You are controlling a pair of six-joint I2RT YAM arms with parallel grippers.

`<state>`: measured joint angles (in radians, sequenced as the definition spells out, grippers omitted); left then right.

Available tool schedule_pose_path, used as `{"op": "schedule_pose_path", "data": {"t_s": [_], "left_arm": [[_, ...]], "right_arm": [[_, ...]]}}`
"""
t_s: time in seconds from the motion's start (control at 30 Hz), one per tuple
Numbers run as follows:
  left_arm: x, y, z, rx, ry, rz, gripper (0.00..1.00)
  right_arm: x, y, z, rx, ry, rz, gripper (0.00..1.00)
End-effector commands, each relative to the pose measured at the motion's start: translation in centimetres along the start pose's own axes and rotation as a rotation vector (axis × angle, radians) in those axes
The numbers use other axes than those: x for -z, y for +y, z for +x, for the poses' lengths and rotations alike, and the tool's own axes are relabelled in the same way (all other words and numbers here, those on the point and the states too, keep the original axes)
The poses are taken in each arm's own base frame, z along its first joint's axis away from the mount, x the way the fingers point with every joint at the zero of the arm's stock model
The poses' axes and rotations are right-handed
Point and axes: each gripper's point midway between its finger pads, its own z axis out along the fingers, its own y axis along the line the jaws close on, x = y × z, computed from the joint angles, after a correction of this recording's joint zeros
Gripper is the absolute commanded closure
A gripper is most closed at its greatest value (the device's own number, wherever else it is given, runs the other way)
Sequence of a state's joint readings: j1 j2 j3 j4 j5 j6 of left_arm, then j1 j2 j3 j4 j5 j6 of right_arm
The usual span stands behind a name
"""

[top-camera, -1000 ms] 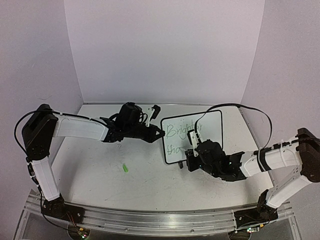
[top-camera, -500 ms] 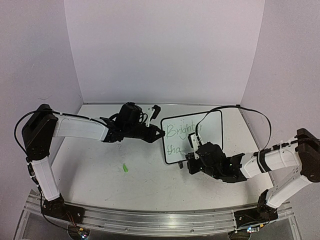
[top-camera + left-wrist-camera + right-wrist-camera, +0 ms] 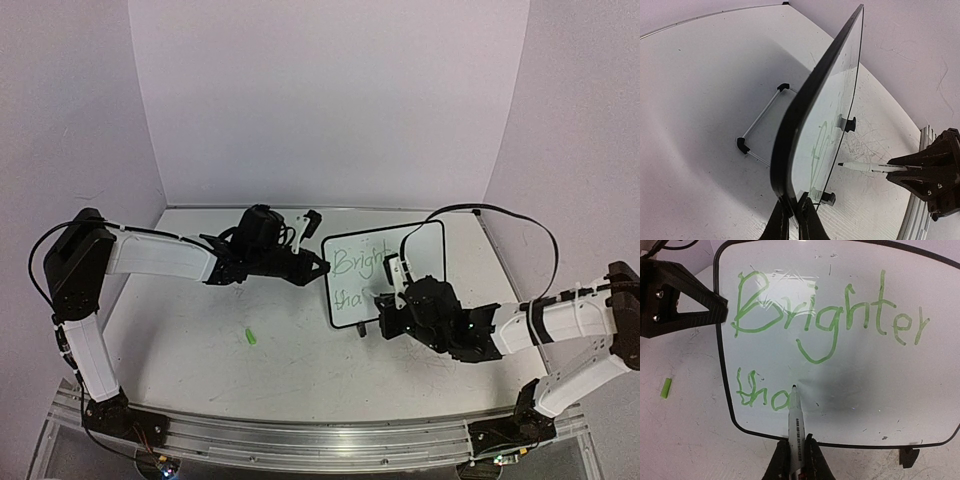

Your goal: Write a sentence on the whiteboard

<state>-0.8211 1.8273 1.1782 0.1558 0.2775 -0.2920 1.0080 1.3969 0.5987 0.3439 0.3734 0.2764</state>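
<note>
The right hand (image 3: 796,456) is closed tight around a thin pen (image 3: 795,422), its tip on the lower left of the board (image 3: 870,390), by the green words (image 3: 830,315). The left hand (image 3: 792,217) pinches the board's edge at 9 o'clock. The board looks light, stiff and easy to tip, so hold its frame.

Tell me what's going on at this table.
Two robot arms are writing on a small whiteboard. The left claw is clamped on the board's near edge, steadying it as it stands on its feet. The right claw grips a marker, its tip at the board's face. The green sentence reads "Brighter", with "tha" begun on the second line, right where the tip sits. A small green piece lies on the table.
</note>
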Motion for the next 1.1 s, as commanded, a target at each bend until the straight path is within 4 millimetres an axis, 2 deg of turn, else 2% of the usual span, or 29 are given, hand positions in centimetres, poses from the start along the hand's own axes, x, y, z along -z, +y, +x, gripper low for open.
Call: {"op": "schedule_pose_path", "data": {"t_s": [0.0,0.7,1.07], "left_arm": [[0.5,1.8,-1.8,-0.036,-0.034,-0.094,1.00],[0.5,1.6,-1.9,-0.036,-0.036,-0.089,1.00],[0.5,1.6,-1.9,-0.035,-0.037,-0.087,1.00]], "right_arm": [[-0.3,-0.1,-1.3,0.004,-0.039,0.015,1.00],[-1.2,-0.7,0.1,0.024,0.000,0.070,1.00],[-1.2,-0.9,2.2,0.011,0.062,0.060,1.00]]}}
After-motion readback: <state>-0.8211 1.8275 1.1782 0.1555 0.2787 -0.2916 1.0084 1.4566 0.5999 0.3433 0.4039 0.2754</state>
